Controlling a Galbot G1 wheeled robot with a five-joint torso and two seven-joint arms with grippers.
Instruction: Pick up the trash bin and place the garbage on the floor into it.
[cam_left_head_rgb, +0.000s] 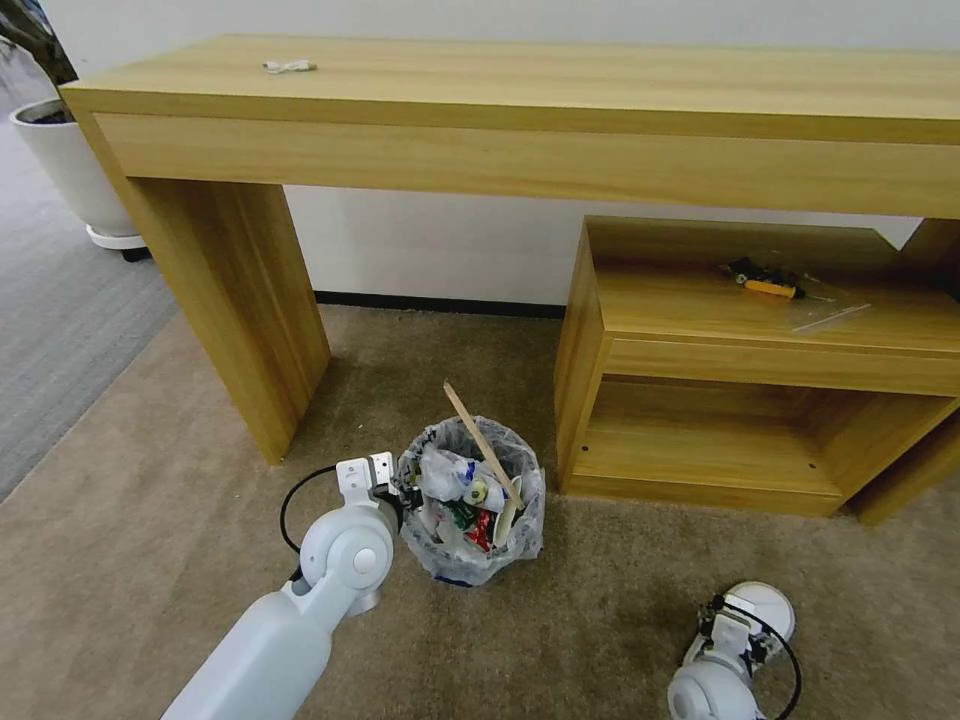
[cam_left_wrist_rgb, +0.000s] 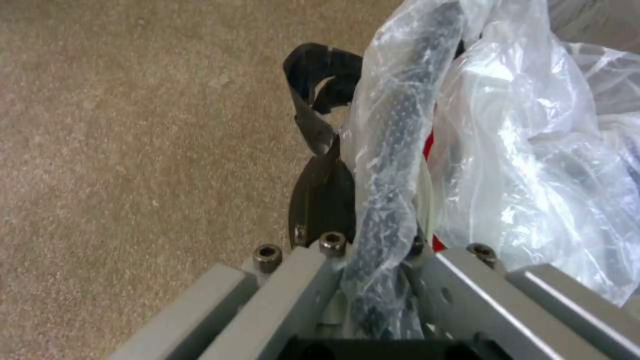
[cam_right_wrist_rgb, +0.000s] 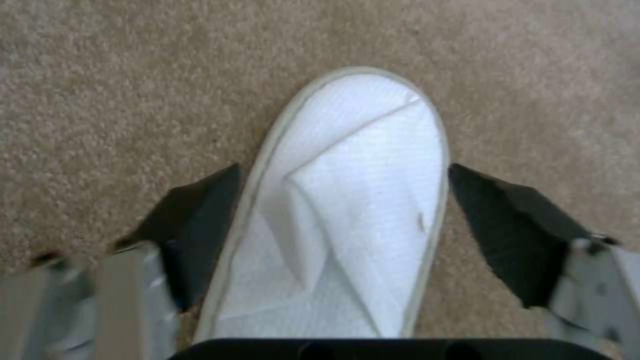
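Observation:
The trash bin (cam_left_head_rgb: 470, 505), small and round with a crinkled clear liner, stands on the beige floor (cam_left_head_rgb: 170, 480) in front of the desk. It holds garbage (cam_left_head_rgb: 462, 495): wrappers, a small bottle and a wooden stick (cam_left_head_rgb: 480, 440) poking up. My left gripper (cam_left_head_rgb: 398, 492) is at the bin's left rim, shut on the bag-covered rim (cam_left_wrist_rgb: 393, 150), with one black finger (cam_left_wrist_rgb: 320, 190) outside the wall. Near the lower right, my right gripper (cam_left_head_rgb: 745, 622) hangs low over a white slipper (cam_left_head_rgb: 768, 603). In the right wrist view its fingers (cam_right_wrist_rgb: 193, 220) stand open either side of the slipper (cam_right_wrist_rgb: 347, 215).
A long wooden desk (cam_left_head_rgb: 520, 110) spans the back, its leg (cam_left_head_rgb: 235, 300) left of the bin. A low wooden shelf unit (cam_left_head_rgb: 760, 370) with a screwdriver (cam_left_head_rgb: 770, 285) stands right of the bin. A white plant pot (cam_left_head_rgb: 70, 165) and grey striped carpet (cam_left_head_rgb: 50, 330) lie far left.

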